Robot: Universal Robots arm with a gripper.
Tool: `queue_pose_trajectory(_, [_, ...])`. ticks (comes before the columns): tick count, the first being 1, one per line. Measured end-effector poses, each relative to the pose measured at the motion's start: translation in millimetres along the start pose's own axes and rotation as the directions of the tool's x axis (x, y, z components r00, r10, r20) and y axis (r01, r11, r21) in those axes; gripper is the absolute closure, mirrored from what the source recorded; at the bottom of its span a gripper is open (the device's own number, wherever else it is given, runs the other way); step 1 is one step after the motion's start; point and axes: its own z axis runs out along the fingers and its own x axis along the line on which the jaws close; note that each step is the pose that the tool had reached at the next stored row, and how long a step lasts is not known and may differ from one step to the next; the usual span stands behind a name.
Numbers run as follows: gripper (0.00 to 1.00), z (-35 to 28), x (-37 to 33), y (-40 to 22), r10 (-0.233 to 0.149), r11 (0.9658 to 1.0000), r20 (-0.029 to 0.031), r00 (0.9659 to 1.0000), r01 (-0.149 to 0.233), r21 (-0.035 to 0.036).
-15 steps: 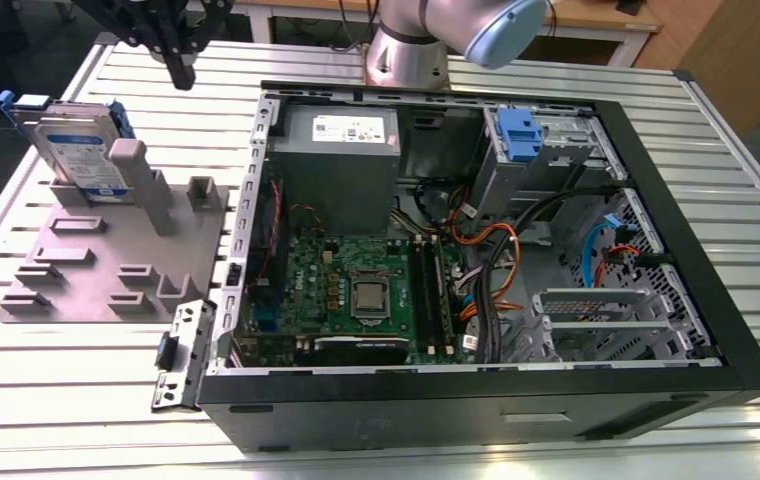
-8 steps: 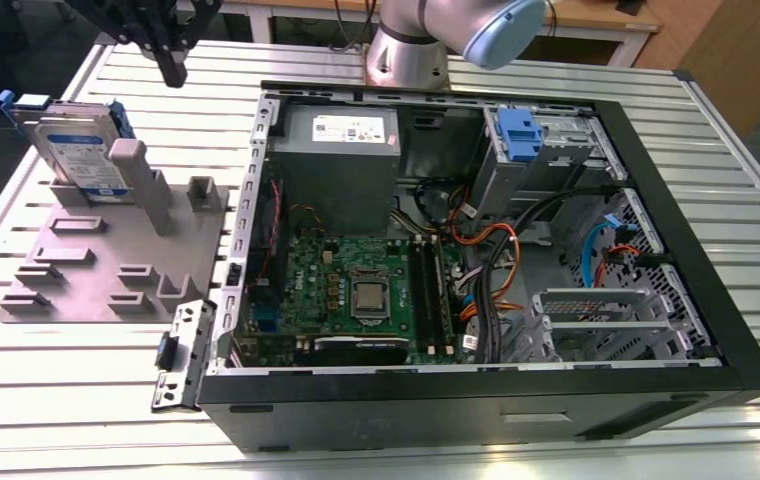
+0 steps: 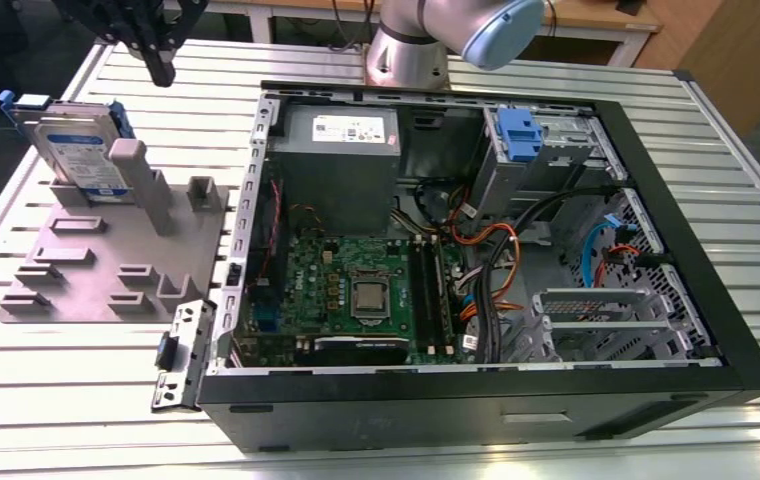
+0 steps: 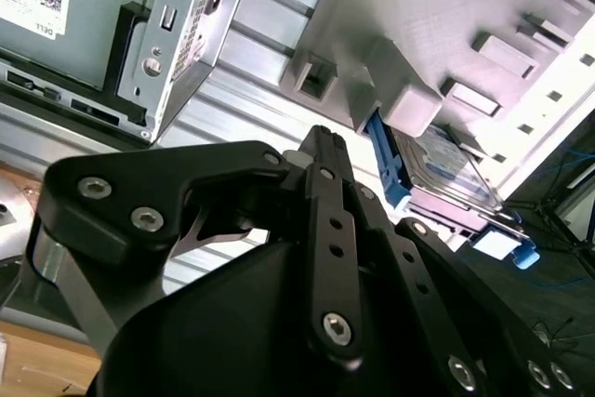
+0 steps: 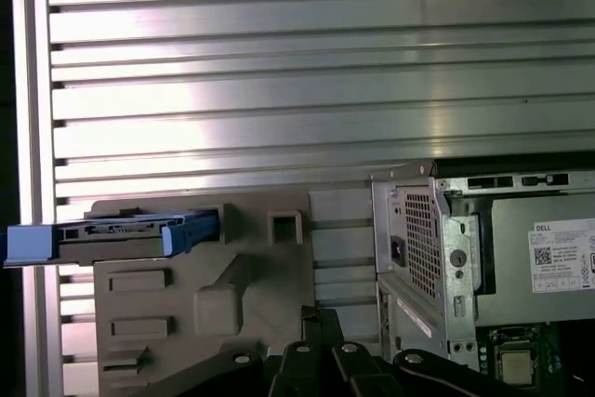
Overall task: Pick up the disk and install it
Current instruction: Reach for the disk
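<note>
Computer case: lies open on the slatted metal counter, nearest the camera in the exterior view. Its motherboard is in view, with the grey power supply at the far end.
Blue-tabbed carrier: sits in the bay at the case's far corner, beside the power supply.
Grey fixture: a flat plate with raised blocks, on the counter just beside the case, on the exterior view's left.
Disk: stands on edge in the far part of the fixture, against an upright post, with its labelled face toward the exterior camera.
Disk's axis: in the first wrist view the disk is seen edge-on as a thin bar. Its long axis runs along the counter, and its blue end points away from the case, past the fixture's edge.
Hand: hangs above and beyond the disk, well apart from it. The fingers are pressed together into one tip and hold nothing. Both wrist views show the same.
Arm base: stands on the counter behind the case.
</note>
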Motion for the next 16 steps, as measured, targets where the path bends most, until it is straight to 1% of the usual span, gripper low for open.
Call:
queue_pose_trajectory(8, [0.89,-0.1,0.9,0.0,0.000,1.0000,0.0000,1.0000,0.000,0.0001])
queue_pose_trajectory(16, [0.89,-0.1,7.9,-0.6,0.000,1.0000,0.0000,1.0000,0.000,0.0000])
